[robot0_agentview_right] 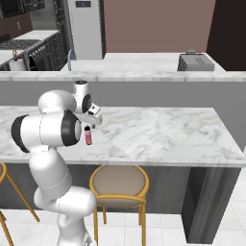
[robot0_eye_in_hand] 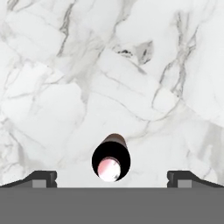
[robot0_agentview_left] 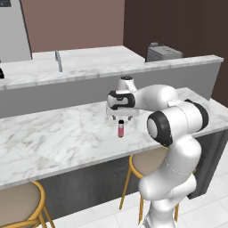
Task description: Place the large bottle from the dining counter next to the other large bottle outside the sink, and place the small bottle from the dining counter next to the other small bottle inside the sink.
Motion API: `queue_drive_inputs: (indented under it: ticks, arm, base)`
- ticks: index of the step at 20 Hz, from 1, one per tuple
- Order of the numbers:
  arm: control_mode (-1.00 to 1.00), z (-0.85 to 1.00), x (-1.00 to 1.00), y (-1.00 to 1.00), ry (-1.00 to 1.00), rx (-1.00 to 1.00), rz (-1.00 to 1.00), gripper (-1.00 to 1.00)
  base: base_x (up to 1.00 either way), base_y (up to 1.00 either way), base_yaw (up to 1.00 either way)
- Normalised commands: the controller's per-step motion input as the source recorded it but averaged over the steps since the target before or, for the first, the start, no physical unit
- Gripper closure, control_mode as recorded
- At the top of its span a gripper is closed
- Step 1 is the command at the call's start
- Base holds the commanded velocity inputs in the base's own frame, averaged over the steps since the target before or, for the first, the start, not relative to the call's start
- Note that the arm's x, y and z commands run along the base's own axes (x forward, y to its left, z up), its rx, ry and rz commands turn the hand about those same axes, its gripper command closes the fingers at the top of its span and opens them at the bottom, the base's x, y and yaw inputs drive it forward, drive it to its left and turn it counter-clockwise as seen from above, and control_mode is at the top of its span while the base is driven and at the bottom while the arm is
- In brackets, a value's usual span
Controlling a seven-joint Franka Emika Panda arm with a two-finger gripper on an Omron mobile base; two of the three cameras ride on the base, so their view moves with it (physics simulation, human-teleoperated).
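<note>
On the dining counter (robot0_agentview_left: 53, 138), near its front edge, the small bottle (robot0_agentview_left: 120, 128) stands upright w/ the gripper (robot0_agentview_left: 120, 116) poised directly above it, pointing straight down. Hand view: the bottle's dark cap (robot0_eye_in_hand: 111, 158) sits centred betw. the two finger tips (robot0_eye_in_hand: 43, 178), which stand fully apart, well clear on either side; nothing is held. Handling, judged from form: a tiny rigid cylinder, prob. very light, smooth-walled and so likely slippery; narrow base makes it easy to topple if one finger arrives first. Best hold appears to be on the pink body below the cap, approx. mid-height, fingers closing evenly from both sides; gripping the cap alone risks it pivoting or slipping out. Right base view: a stool (robot0_agentview_right: 118, 181) tucks under the slab just below the bottle.
</note>
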Motion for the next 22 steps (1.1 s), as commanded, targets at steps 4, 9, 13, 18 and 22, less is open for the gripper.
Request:
queue_drive_inputs:
  ticks: [4,9,13,18,22]
  arm:
    - [-1.0,-0.09,0.0,0.0,0.0,0.0,-0.02,-1.0]
    - [-1.0,-0.05,0.0,0.0,0.0,0.0,-0.02,-1.0]
    - [-1.0,-0.03,0.0,0.0,0.0,0.0,-0.02,-1.0]
    - [-1.0,-0.04,0.0,0.0,0.0,0.0,-0.02,-1.0]
    - [-1.0,-0.02,0.01,0.0,0.0,0.0,-0.02,-1.0]
  base:
    - [0.0,0.0,0.0]
    - [0.0,0.0,0.0]
    - [0.0,0.0,0.0]
    - [0.0,0.0,0.0]
    - [0.0,0.0,0.0]
